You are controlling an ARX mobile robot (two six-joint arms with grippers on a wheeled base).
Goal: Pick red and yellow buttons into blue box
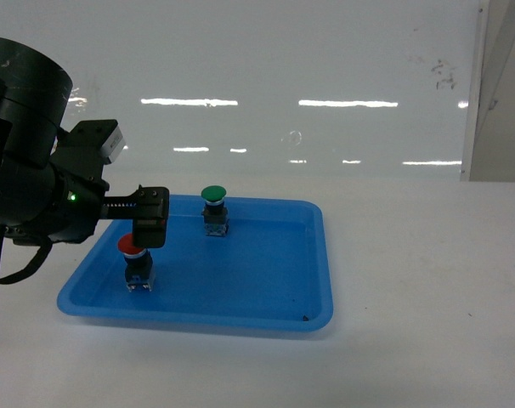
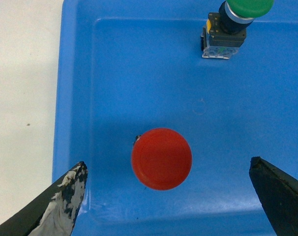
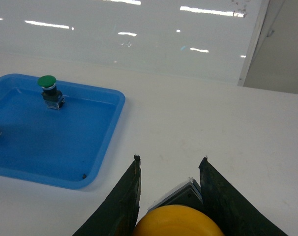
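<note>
The shallow tray (image 1: 313,255) is plain bright blue on a white table (image 1: 427,280). In the tray, the nearer button (image 2: 161,159) has a red cap; the one behind it (image 1: 213,195) is green-capped on a black body. The left fingers (image 2: 60,204) are black, scuffed white. A yellow cap (image 3: 177,221) sits between the dark right fingers (image 3: 223,201).

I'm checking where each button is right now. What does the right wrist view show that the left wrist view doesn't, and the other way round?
Only the right wrist view shows the yellow button, held between the right gripper's fingers.

Only the left wrist view shows the red button's cap from above, centred between the left gripper's spread fingers.

Both show the shallow blue tray and the green button standing in it.
</note>
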